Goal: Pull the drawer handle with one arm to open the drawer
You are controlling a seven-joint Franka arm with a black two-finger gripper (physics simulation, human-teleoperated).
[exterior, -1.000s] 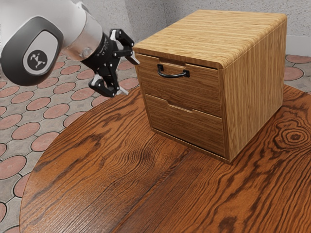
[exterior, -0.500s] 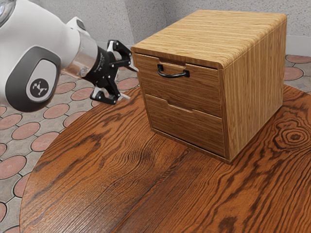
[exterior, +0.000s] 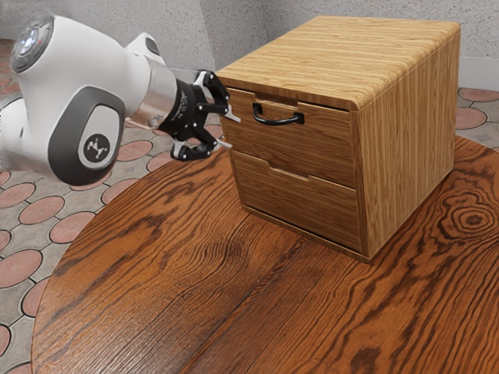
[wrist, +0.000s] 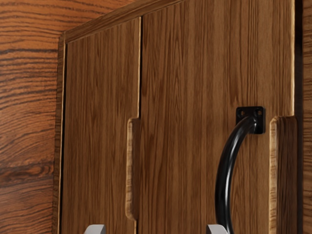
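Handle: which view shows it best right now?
The exterior view: the whole handle shows on the top drawer, with the open gripper short of it. The wrist view gives one mount and part of the bar.

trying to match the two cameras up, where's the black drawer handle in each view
Exterior view: the black handle sits on the top drawer, just to the exterior view's right of the open gripper.
Wrist view: the handle is the curved black bar on the top drawer, close ahead of the hand.
Shared landmark: the lower drawer, the panel adjoining the handle's drawer.
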